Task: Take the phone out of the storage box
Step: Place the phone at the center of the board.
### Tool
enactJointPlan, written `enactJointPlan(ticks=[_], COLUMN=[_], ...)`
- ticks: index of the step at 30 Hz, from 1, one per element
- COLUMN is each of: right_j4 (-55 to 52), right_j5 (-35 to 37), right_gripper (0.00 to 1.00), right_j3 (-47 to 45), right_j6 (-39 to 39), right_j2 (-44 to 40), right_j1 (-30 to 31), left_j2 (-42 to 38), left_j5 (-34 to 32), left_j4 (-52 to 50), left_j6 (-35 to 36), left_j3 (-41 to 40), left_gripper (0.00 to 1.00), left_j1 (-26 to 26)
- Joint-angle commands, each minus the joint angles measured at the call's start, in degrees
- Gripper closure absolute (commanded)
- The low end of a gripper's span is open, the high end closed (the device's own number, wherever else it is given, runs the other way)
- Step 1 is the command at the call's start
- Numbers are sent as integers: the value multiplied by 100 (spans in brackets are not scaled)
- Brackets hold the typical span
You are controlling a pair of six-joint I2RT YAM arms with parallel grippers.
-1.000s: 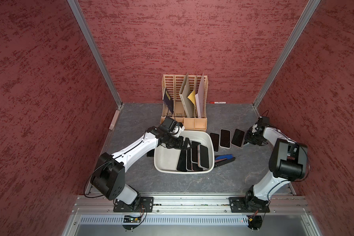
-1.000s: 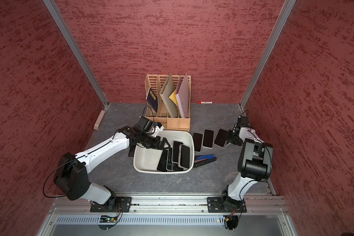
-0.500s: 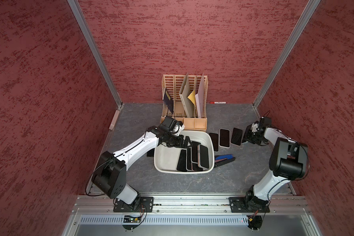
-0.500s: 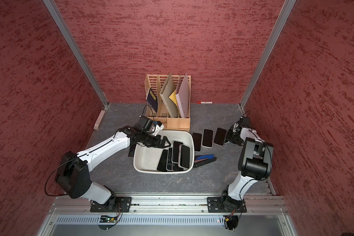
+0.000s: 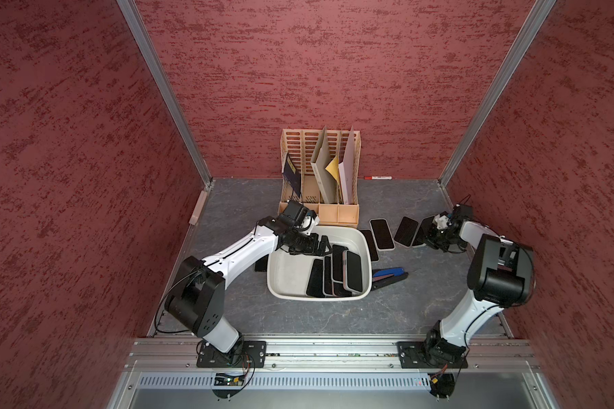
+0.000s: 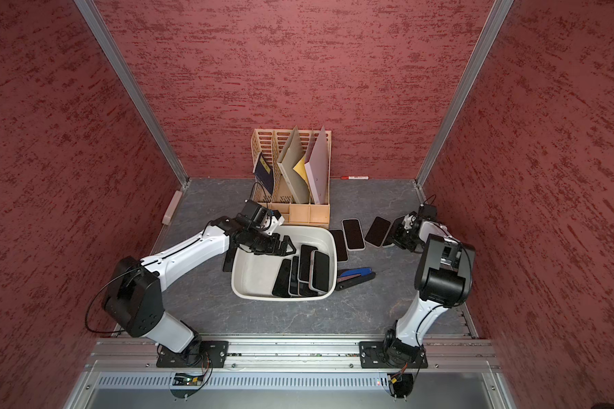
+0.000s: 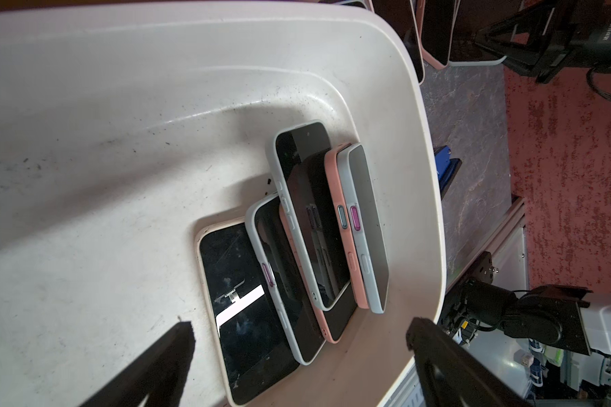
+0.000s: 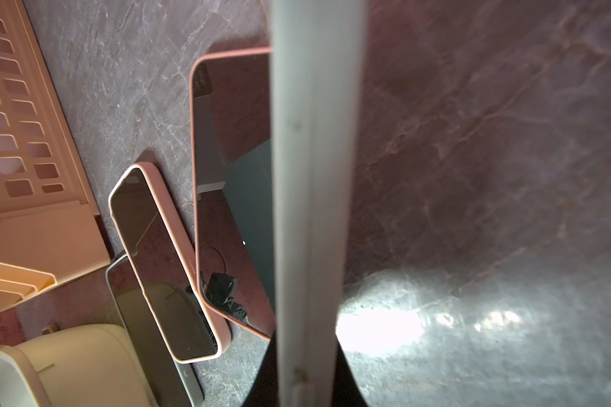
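The storage box (image 5: 280, 283) (image 6: 249, 279) is an off-white tub in mid-table, with several phones (image 5: 335, 272) (image 7: 314, 229) stacked slantwise along its right side. My left gripper (image 5: 325, 248) (image 6: 288, 248) (image 7: 298, 334) hovers open over the tub's back left part, just short of the phones and holding nothing. Out at the right, my right gripper (image 5: 429, 238) (image 6: 399, 236) (image 8: 307, 387) is shut on a pale-cased phone (image 5: 422, 230) (image 8: 311, 176). That phone is held on edge, low over the table beside a pink-cased phone (image 5: 406, 231) (image 8: 233, 197).
Three phones (image 5: 381, 233) lie in a row on the table right of the tub. A beige file rack (image 5: 319, 209) with folders stands behind it. A blue stapler (image 5: 389, 274) lies at its right, a dark phone (image 5: 261, 263) at its left. A red marker (image 5: 378, 176) lies by the back wall.
My right gripper has shifted slightly left with its phone, closer to the row on the table. The left gripper has stayed open over the tub, almost still.
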Motion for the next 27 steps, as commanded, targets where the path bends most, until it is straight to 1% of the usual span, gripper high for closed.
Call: enactJointPlan(ticks=[1,2,4,6,9,13,14,16,17,18,19,20,22,24,27], right_j4=[-244,-262,-265,-292,-397,-646,-725,-885,-969,-1081,-1196,-1255,-1261,-1142,-1127], right_j5=[22,46,76,84,177,401,505,826,1036,1270,1495,1601,1557,1211,843], right_gripper=[85,79,72,54,33,23,19,13,9,8,4,4,4,4,4], right_j3=[26,24,16,29,81,174,190,188,175,159,144,89,-58,-275,-413], right_j6=[84,98,144,183,200,229,279,346,374,397,423,479,585,809,994], right_j2=[249,250,274,297,305,195,101,-149,-297,-478,-635,-835,-1222,-1591,-1955], right_j1=[-115,-146,-190,-240,-281,-331,-333,-333,-333,-333,-333,-333,-327,-305,-56], left_j2=[87,133,200,169,103,97,107,175,232,300,351,409,507,594,748], left_j5=[-474,-546,-663,-733,-791,-898,-933,-992,-1012,-1025,-1004,-972,-856,-781,-127], left_j4=[-390,-545,-749,-765,-707,-743,-770,-827,-877,-924,-947,-919,-827,-687,-217], left_j6=[105,133,169,158,87,72,82,102,90,49,-4,-65,-201,-404,-833], left_j3=[241,313,391,351,264,254,266,309,341,385,416,427,443,501,559], left_gripper=[0,0,0,0,0,0,0,0,0,0,0,0,0,0,0], left_j1=[28,29,20,20,20,-23,-56,-161,-226,-287,-341,-415,-577,-743,-852])
